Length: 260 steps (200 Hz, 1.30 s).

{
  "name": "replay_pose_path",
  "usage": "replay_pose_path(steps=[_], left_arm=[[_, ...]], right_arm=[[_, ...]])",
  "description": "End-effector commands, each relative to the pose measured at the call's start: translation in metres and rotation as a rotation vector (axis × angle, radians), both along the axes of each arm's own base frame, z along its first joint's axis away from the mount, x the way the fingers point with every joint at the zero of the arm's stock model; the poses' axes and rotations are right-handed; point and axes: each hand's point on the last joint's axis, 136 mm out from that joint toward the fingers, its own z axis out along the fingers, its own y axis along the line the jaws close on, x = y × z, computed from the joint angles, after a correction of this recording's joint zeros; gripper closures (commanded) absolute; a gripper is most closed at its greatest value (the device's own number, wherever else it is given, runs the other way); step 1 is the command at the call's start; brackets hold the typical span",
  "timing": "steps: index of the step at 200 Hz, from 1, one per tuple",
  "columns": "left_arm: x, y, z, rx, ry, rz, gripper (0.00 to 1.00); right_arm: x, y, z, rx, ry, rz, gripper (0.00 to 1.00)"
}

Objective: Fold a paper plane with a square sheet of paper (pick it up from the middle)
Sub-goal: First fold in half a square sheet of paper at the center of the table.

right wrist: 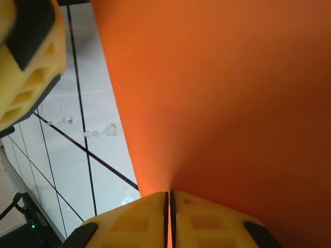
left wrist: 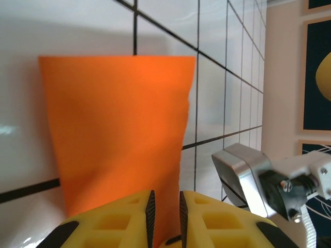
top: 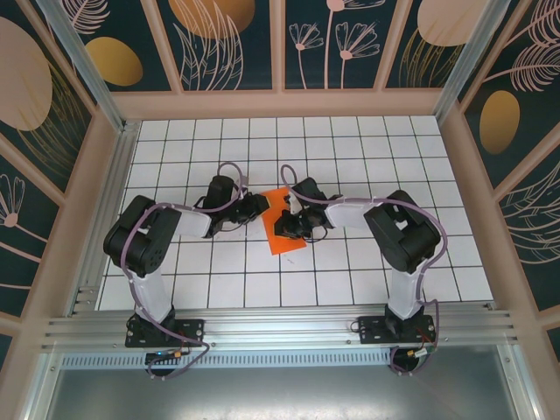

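A white grid-tiled table (top: 367, 140) sits inside a walled enclosure with dark floral panels, seen from above. Two black-and-white robot arms reach in from the near edge and meet at the middle of the table. Between them is the square sheet of paper (top: 282, 229), bright orange, seen here as a slanted shape longer than it is wide.

In the right wrist view, the right gripper (right wrist: 168, 199) has its two yellow fingers close together, with only a thin orange line between them. It is right at the sheet, which spreads up and away from the fingers across most of that view.

In the left wrist view, the left gripper (left wrist: 165, 200) is almost closed. The near edge of the sheet runs into the slim gap between its yellow fingers. It cannot be told whether the pads actually press the paper. The sheet's far edge casts a shadow on the tiles behind it.
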Motion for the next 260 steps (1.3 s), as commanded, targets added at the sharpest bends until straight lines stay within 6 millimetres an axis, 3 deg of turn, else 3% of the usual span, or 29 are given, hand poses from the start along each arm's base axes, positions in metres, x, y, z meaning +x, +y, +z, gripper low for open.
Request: replay_pose_path(steps=[1, 26, 49, 82, 116, 152, 193, 197, 260], left_arm=[[-0.011, -0.007, -0.002, -0.004, 0.008, -0.031, 0.78], [-0.013, -0.007, -0.021, 0.061, 0.049, -0.029, 0.79], [-0.006, 0.004, -0.041, 0.167, 0.083, 0.019, 0.8], [0.007, 0.012, -0.053, 0.222, 0.102, 0.069, 0.8], [0.023, 0.034, -0.063, 0.29, 0.108, 0.14, 0.8], [0.04, 0.045, -0.062, 0.295, 0.1, 0.169, 0.79], [0.05, 0.046, -0.059, 0.295, 0.094, 0.175, 0.78], [0.06, 0.043, -0.05, 0.285, 0.07, 0.18, 0.78], [0.084, 0.048, -0.043, 0.306, 0.037, 0.168, 0.78]], right_arm=[[-0.005, -0.004, -0.011, -0.02, 0.041, -0.005, 0.89], [-0.01, -0.008, -0.019, -0.042, 0.055, 0.01, 0.88], [-0.013, -0.011, -0.025, -0.067, 0.066, 0.026, 0.88], [-0.017, -0.017, -0.036, -0.109, 0.081, 0.053, 0.88], [-0.021, -0.022, -0.043, -0.134, 0.09, 0.06, 0.88], [-0.023, -0.024, -0.046, -0.143, 0.096, 0.061, 0.88], [-0.024, -0.024, -0.047, -0.145, 0.1, 0.063, 0.88], [-0.024, -0.024, -0.047, -0.145, 0.1, 0.063, 0.88], [-0.027, -0.027, -0.049, -0.15, 0.108, 0.061, 0.88]])
